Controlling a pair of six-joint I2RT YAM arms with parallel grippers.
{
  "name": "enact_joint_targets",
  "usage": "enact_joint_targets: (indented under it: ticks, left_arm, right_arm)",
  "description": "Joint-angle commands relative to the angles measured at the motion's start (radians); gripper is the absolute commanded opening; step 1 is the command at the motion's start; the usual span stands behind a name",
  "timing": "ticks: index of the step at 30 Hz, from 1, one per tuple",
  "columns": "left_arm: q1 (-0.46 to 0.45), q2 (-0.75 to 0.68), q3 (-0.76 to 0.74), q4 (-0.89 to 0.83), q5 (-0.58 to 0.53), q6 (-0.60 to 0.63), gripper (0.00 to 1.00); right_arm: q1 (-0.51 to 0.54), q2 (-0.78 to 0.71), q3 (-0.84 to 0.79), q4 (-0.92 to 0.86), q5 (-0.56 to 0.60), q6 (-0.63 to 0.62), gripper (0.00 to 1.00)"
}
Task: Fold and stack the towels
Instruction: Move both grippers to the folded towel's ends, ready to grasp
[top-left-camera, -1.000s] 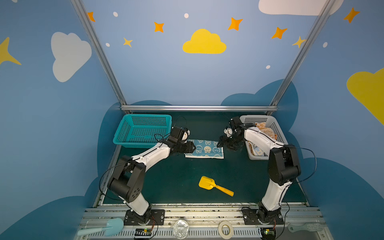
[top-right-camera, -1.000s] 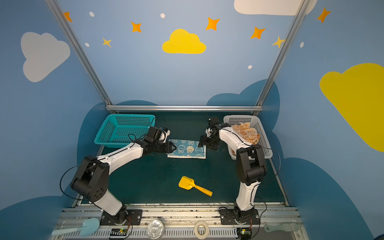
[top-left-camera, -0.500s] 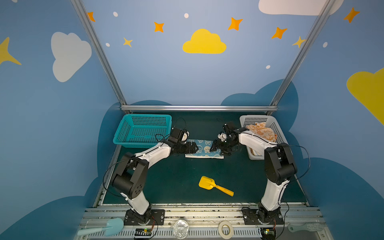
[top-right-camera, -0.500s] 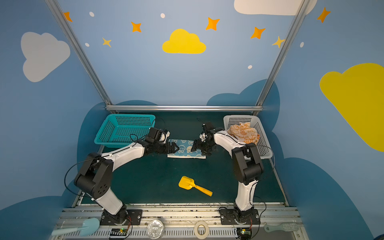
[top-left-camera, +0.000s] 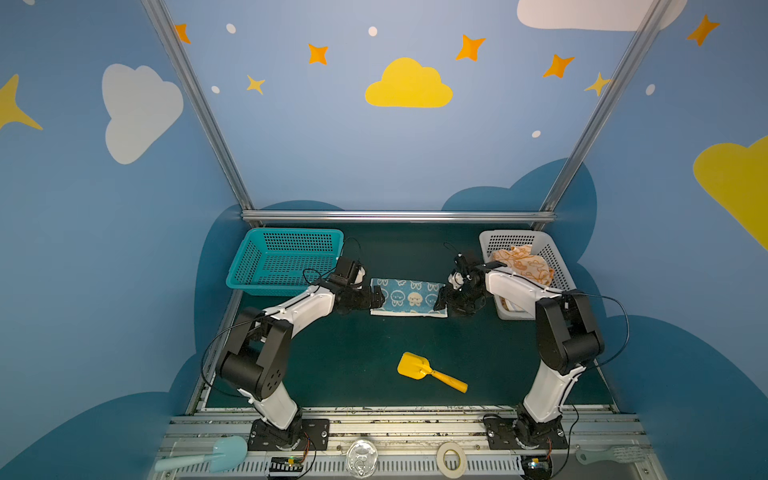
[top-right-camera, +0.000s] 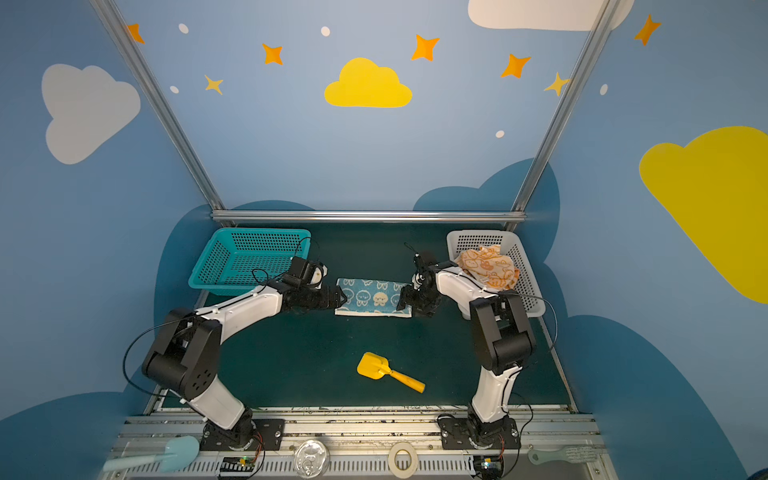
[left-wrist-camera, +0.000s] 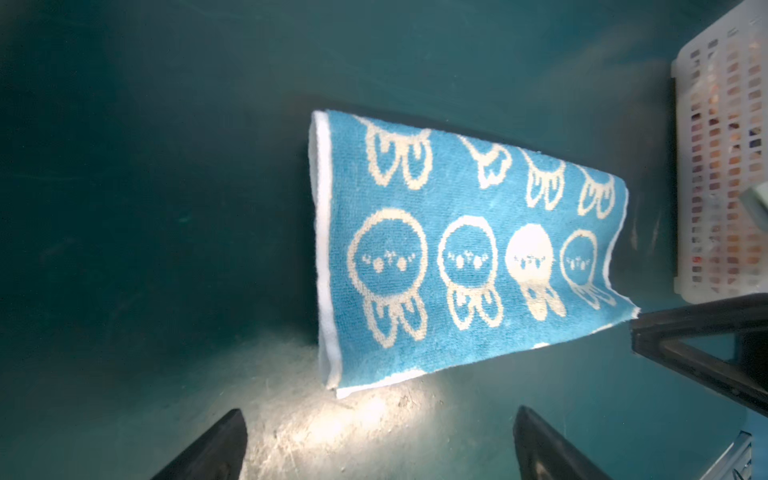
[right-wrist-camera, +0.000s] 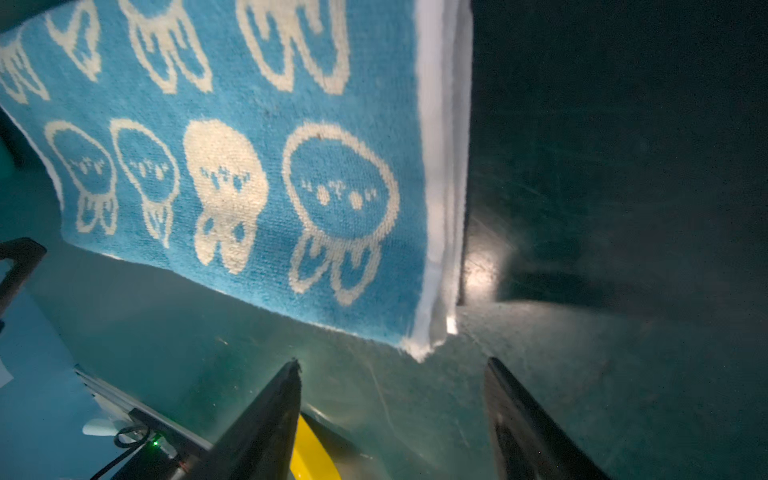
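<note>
On the tabletop (top-left-camera: 353, 353), the blue towel (top-left-camera: 409, 297) lies folded. The left fingers (left-wrist-camera: 216, 449) and right fingers (right-wrist-camera: 266, 424) stand open and empty at its ends; they should pinch both layers squarely.

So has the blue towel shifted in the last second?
No. The blue towel lies in the same spot between the teal basket and white basket.

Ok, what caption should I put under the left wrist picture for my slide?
Folded blue bunny towel lying on the green table, the left end effector open just short of its edge.
</note>
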Motion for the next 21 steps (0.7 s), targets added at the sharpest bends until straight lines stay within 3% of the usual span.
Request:
enact_joint_targets:
  ticks: [1,10,21]
  left_arm:
    - [0.003,0.049,0.017,-0.016,-0.009,0.020,0.90]
    - [0.004,0.130,0.051,-0.001,-0.023,0.039,0.63]
    - [0.005,0.167,0.104,0.018,-0.033,0.033,0.44]
  right_arm:
    - [-0.004,0.009,0.020,-0.002,0.012,-0.017,0.62]
    - [-0.003,0.073,0.076,-0.005,-0.003,-0.020,0.40]
    - [-0.003,0.088,0.087,-0.006,-0.013,-0.026,0.25]
